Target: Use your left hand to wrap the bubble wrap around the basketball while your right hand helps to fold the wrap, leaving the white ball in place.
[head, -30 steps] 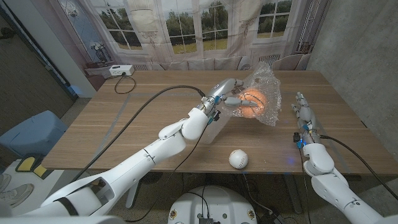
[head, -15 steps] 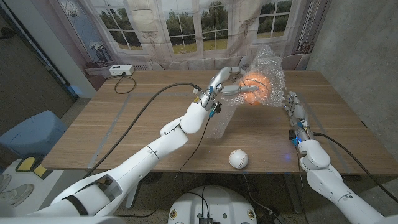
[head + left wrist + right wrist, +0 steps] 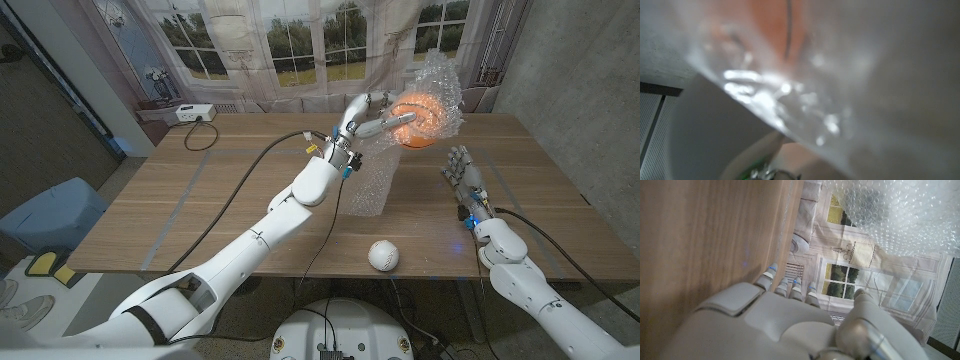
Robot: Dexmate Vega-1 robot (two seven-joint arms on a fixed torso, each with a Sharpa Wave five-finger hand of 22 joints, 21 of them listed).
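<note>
My left hand [image 3: 372, 118] holds the orange basketball [image 3: 420, 117] up above the table's far side, with clear bubble wrap [image 3: 435, 95] bunched around it. A tail of the wrap [image 3: 372, 185] hangs down to the tabletop. Close up, the left wrist view is a blur of the wrap [image 3: 805, 100] over the orange ball [image 3: 775, 30]. Below and to the right of the ball, my right hand [image 3: 460, 172] is raised with its fingers straight, holding nothing and apart from the wrap. The bubble wrap [image 3: 905, 215] shows beyond my right hand [image 3: 790, 320]. The white ball [image 3: 383, 256] lies near the front edge.
The wooden table [image 3: 200, 200] stretches out bare on the left. A white device [image 3: 190, 113] with a black cable sits at the far left corner. Curtained windows stand behind the table, and a blue chair [image 3: 50, 215] stands off to the left.
My left hand has lifted the wrapped basketball up. My right hand has moved left toward the ball.
</note>
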